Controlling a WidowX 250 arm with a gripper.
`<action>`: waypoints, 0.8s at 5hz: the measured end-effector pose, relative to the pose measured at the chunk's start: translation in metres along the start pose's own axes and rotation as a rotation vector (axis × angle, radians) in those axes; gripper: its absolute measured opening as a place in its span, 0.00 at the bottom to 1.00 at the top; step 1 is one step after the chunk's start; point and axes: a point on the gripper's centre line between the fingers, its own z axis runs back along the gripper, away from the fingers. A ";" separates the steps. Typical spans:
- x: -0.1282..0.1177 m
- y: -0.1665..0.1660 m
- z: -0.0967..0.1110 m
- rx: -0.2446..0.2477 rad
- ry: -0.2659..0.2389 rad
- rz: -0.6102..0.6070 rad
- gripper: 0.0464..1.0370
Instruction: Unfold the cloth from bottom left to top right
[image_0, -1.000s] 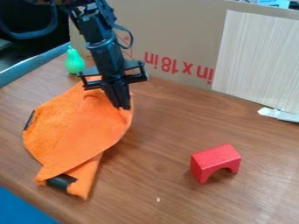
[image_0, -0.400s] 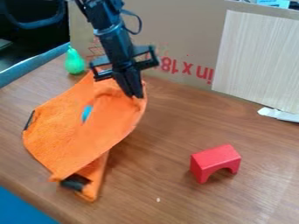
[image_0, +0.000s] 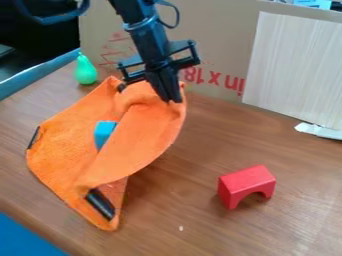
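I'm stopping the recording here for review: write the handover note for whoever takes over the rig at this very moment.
Gripper: closed on the edge of the orange cloth, holding it up off the table.
Things: cloth on the left side of the table, its held part curving over the rest; a blue block lies on the cloth, partly covered by that fold. Red block off to the right, green pear behind the cloth; neither is in use.
Done: cloth gripped, fold raised and partly open.
Left: probably lay the held edge out toward the top right, then let go and back off.
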 end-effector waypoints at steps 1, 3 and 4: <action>-0.001 -0.012 0.001 -0.013 -0.004 -0.010 0.00; 0.005 -0.027 0.007 -0.043 -0.027 0.005 0.00; 0.005 -0.031 0.009 -0.054 -0.024 0.006 0.00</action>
